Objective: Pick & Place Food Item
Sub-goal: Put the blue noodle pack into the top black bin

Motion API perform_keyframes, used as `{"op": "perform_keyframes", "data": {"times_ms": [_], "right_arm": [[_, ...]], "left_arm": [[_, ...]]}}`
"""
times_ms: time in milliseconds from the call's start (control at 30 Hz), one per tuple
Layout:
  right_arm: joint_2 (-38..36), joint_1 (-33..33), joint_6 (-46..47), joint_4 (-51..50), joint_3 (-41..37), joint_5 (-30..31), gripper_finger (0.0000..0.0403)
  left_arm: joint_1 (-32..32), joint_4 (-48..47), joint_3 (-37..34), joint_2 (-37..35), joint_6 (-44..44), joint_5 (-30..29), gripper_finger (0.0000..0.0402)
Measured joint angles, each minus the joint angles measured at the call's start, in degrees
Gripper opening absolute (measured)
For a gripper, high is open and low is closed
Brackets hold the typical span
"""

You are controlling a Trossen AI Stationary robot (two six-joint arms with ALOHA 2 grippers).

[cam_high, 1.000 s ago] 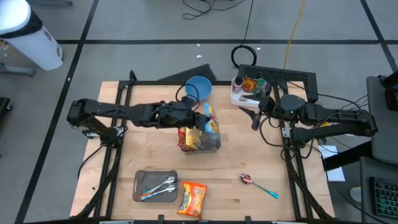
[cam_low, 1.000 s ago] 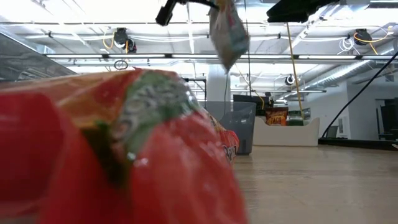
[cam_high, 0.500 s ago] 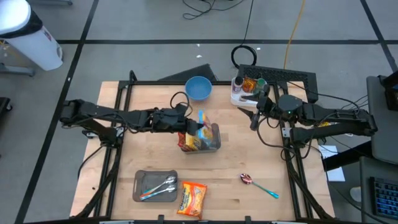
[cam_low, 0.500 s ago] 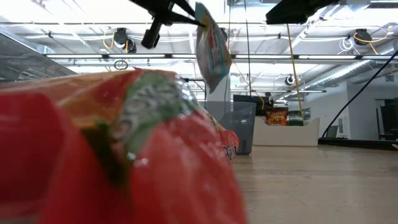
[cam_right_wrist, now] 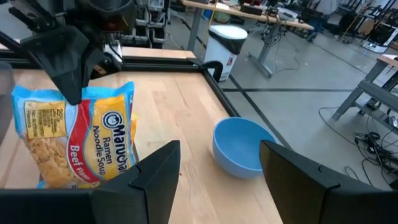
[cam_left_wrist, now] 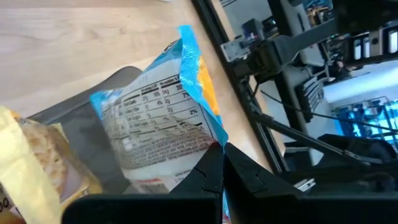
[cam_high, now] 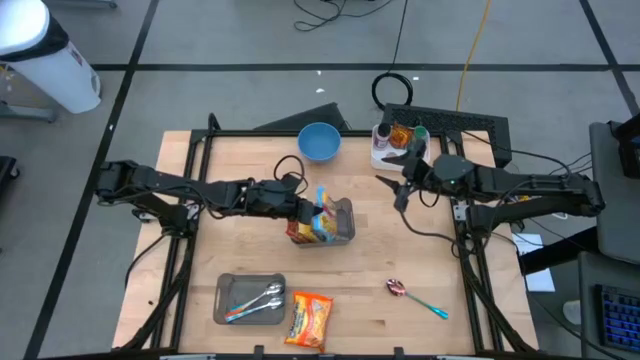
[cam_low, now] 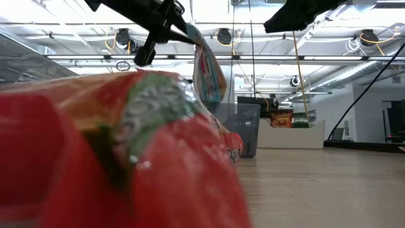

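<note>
Left tool gripping ramen packet over clear bin, right tool wide

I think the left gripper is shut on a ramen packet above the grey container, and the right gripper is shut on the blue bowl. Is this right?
Not quite. The left gripper is shut on the ramen packet above the grey container, but the right gripper is open and holds nothing; the right wrist view shows the blue bowl apart from its fingers, resting on the table.

"ramen noodle soup", seemingly, on packet
</note>
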Motion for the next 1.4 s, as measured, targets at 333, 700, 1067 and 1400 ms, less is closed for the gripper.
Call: {"op": "perform_keyframes", "data": {"times_ms": [333, 700, 1067, 1400], "right_arm": [[1.0, 0.0, 1.7, 3.6, 0.0, 0.0, 0.0211], [2.5, 0.0, 3.0, 3.7, 0.0, 0.0, 0.0210], [3.4, 0.0, 4.2, 5.0, 0.0, 0.3, 0.0210], [3.4, -1.2, 4.1, 6.0, 0.0, 0.3, 0.0210]], "left_arm": [[0.9, 3.3, -4.2, 0.0, 0.1, 1.8, 0.0002], [5.5, 11.7, -6.4, 0.0, 4.8, 7.3, 0.0002], [7.8, 9.9, -6.3, 0.0, 6.4, 11.4, 0.0002], [7.7, 6.7, -6.4, 0.0, 6.7, 10.7, 0.0002]]}}
